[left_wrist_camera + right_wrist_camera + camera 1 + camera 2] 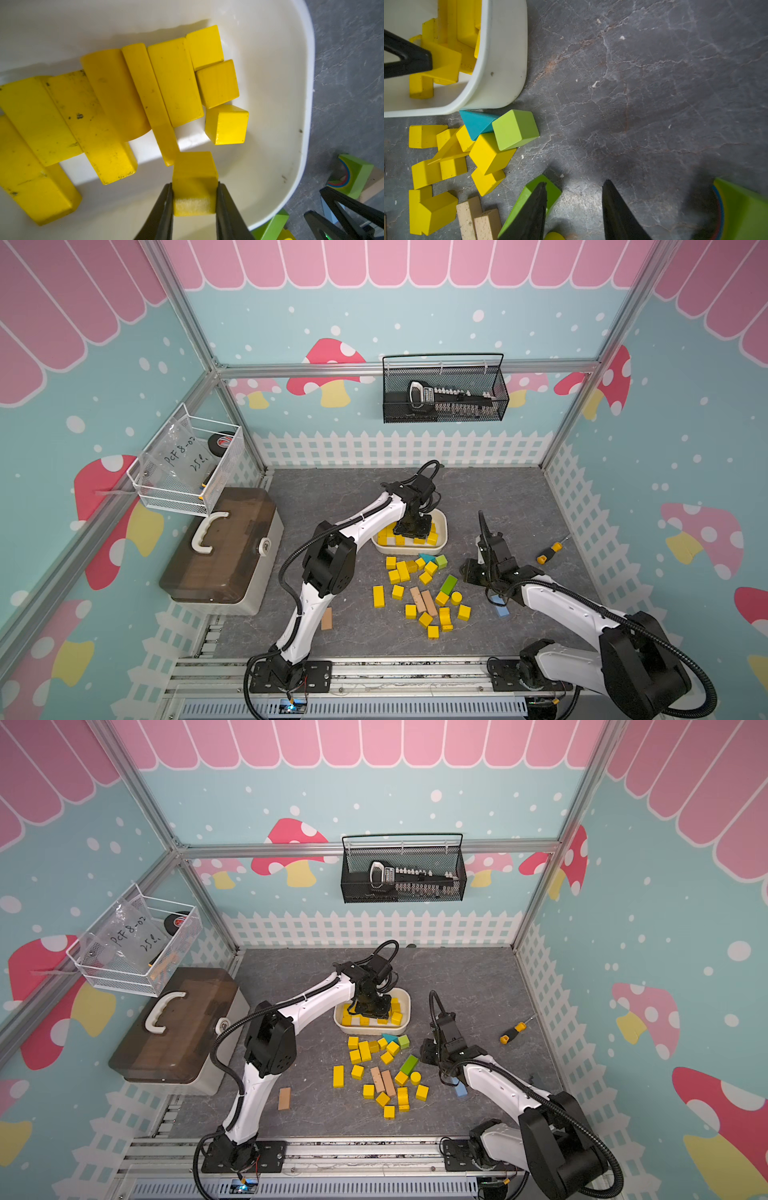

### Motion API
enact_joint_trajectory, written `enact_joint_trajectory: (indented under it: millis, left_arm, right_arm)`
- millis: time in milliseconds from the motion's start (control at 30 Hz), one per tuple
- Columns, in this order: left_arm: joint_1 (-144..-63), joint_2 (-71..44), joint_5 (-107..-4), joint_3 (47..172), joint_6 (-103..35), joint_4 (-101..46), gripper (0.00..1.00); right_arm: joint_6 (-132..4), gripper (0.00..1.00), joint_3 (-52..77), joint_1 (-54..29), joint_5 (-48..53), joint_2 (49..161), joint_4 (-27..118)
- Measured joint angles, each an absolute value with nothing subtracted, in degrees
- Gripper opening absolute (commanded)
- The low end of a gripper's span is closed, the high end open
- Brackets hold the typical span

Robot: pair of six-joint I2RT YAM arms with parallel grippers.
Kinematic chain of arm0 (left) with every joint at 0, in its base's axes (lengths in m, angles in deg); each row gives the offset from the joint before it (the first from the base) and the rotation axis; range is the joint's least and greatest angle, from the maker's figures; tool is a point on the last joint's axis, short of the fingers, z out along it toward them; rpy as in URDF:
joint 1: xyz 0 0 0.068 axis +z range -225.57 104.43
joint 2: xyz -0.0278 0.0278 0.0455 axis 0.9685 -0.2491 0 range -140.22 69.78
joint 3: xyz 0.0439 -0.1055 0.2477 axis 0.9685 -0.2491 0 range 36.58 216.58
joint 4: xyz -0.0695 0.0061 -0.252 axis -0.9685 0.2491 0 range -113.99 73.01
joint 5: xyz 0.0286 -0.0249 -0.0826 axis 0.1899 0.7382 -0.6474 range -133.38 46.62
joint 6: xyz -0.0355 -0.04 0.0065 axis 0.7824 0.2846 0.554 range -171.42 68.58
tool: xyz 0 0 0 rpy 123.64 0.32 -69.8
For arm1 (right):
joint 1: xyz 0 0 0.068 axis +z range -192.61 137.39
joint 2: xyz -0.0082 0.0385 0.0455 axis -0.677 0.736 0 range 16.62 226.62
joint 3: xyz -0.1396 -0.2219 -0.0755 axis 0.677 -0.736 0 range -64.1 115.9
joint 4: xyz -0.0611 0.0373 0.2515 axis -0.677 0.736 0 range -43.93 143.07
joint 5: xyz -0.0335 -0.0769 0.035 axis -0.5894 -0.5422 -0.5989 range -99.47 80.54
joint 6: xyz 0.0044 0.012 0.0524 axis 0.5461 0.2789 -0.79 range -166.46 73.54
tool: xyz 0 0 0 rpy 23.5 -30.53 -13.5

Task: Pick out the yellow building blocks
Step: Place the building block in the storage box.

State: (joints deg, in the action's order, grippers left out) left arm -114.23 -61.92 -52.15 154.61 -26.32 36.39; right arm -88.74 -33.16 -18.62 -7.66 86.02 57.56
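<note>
Right now my left fingers are clamped on a yellow cube, one finger pressed to each of two opposite faces. The cube is inside the white tub, close to one rounded end. Whether it touches the tub's floor I cannot tell. Elsewhere in the tub lie other yellow blocks: long bars, a cylinder on its side and several cubes, packed side by side.

Outside the tub, on the grey surface, the loose yellow blocks lie on the side of the tub that faces my arm bases. The nearest bunch is just beside the tub's wall. It is mixed with a teal wedge that touches the wall and a green cube touching the wedge. Farther from the tub, more yellow pieces are scattered around two tan bars lying side by side. Among them are a short yellow cylinder and a yellow arch piece.

My right fingers stand apart with nothing between them but bare surface. They are low over the surface, to the tub's right and nearer my bases than the tub is. One of them crosses in front of a green bar; whether it touches the bar I cannot tell. A lone tan block lies well apart from the tub, beside my left arm.
</note>
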Motion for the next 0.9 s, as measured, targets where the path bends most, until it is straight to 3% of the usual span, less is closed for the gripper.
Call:
enact_joint_trajectory:
  millis: [900]
  left_arm:
    - [-115.0,-69.1,-48.5,163.2,-24.6,37.0,0.27]
  right_arm:
    - [-88.5,0.43,-32.7,-19.6,-6.6,87.2,56.3]
